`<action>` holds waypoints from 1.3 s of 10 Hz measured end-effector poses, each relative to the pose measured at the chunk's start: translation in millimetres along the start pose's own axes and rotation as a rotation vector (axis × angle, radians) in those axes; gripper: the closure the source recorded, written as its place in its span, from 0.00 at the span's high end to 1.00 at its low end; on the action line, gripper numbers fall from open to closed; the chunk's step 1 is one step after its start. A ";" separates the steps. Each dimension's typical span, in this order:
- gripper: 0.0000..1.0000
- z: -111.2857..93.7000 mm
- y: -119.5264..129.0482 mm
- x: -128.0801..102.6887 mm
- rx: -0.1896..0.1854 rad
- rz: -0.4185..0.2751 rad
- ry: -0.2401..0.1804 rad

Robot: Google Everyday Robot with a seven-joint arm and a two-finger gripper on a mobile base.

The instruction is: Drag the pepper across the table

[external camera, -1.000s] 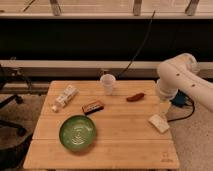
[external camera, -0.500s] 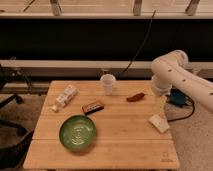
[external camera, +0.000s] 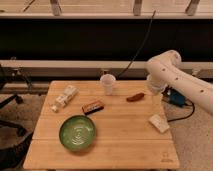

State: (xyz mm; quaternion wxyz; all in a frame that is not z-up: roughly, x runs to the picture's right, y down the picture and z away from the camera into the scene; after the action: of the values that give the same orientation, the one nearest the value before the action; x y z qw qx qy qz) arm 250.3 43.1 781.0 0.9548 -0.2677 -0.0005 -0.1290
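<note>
The pepper (external camera: 135, 97), small, slim and reddish-brown, lies on the far right part of the light wooden table (external camera: 125, 137). My white arm reaches in from the right. Its gripper (external camera: 156, 90) hangs at the table's far right edge, just right of the pepper and well above it, not touching it. The gripper stands open and holds nothing.
A clear plastic cup (external camera: 107, 83) stands left of the pepper. A brown-and-orange bar (external camera: 93, 106), a white packet (external camera: 64, 97) and a green bowl (external camera: 78, 133) lie further left. A pale flat item (external camera: 159, 123) rests near the right edge. A black cable hangs behind.
My arm has swung left and lower, bringing the gripper closer to the pepper. Nothing on the table has moved.
</note>
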 end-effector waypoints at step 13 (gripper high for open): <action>0.80 71.3 -40.5 -17.0 -0.010 -0.148 -0.035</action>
State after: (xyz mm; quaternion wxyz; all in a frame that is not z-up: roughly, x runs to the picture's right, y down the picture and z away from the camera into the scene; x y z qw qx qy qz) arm 228.7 50.5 861.7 0.9412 -0.2737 -0.0362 -0.1948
